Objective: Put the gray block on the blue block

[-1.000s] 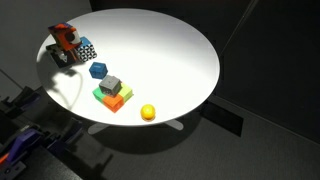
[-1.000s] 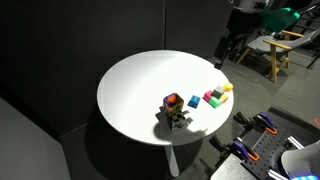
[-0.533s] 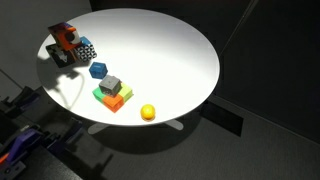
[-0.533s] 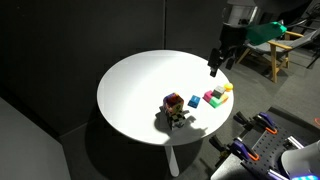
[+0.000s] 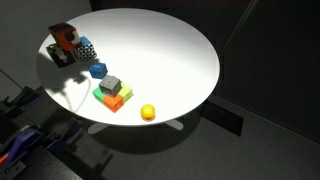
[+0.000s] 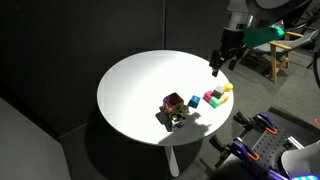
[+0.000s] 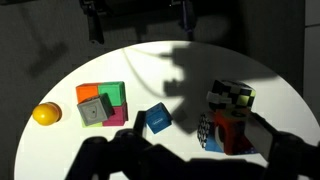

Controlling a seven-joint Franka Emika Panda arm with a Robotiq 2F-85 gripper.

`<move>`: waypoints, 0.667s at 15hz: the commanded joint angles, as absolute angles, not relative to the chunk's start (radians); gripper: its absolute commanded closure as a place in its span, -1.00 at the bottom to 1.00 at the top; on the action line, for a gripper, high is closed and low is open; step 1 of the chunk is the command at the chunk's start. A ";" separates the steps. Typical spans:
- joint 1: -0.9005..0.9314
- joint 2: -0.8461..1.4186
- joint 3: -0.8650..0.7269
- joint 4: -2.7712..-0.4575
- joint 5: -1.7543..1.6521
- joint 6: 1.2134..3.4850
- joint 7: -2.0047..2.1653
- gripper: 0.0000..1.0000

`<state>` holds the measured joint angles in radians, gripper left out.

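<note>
My pincer hangs above the white tabletop with jaws apart and empty, while the gray block sits on top of the green and orange blocks, near the blue block.

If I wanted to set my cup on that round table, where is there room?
Most of the white table is bare: the whole middle and the edge away from the toys. The crowded part is one strip along the rim, from the checkered cube past the blue block and the gray block on its coloured blocks to the yellow ball.
</note>
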<state>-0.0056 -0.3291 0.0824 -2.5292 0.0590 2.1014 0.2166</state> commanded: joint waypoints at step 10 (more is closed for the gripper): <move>-0.033 -0.297 -0.041 -2.519 -0.081 2.139 -0.094 -1.00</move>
<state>-0.0330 -0.3028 -0.0247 -2.5297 -0.0662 2.1229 -0.0247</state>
